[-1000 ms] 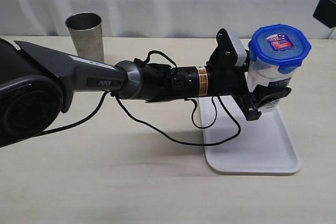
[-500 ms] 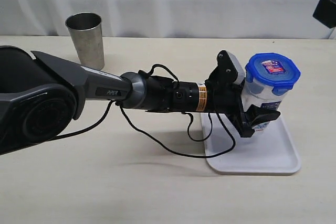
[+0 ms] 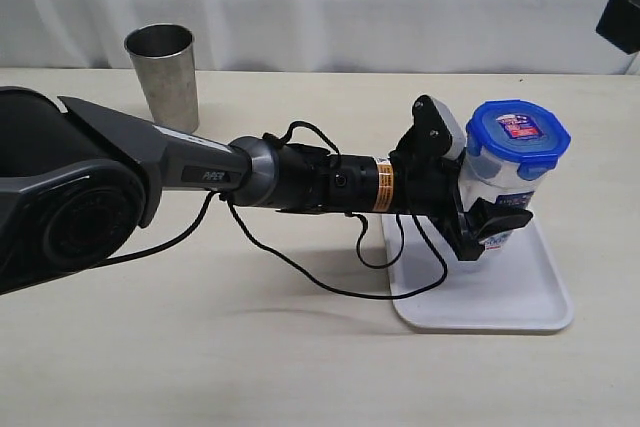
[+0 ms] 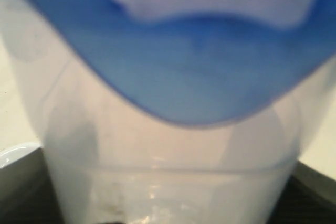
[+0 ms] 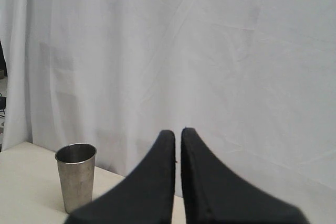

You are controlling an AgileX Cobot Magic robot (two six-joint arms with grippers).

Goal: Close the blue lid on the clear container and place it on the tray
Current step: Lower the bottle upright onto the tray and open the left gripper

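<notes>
Horizontally outstretched, left gripper (image 3: 492, 197) clamps clear container (image 3: 503, 175) over the tray (image 3: 520, 299).

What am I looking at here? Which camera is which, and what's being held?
A two-armed robot at a table. The wide picture is from a camera off the arms; the other two sit on the wrists. The left gripper grips the container, lid on, over the tray; touching it or not, I cannot tell. Its wrist camera shows mostly that container, blurred. The right gripper is shut, empty, facing a curtain. A steel tumbler stands on the table, off the tray.
</notes>
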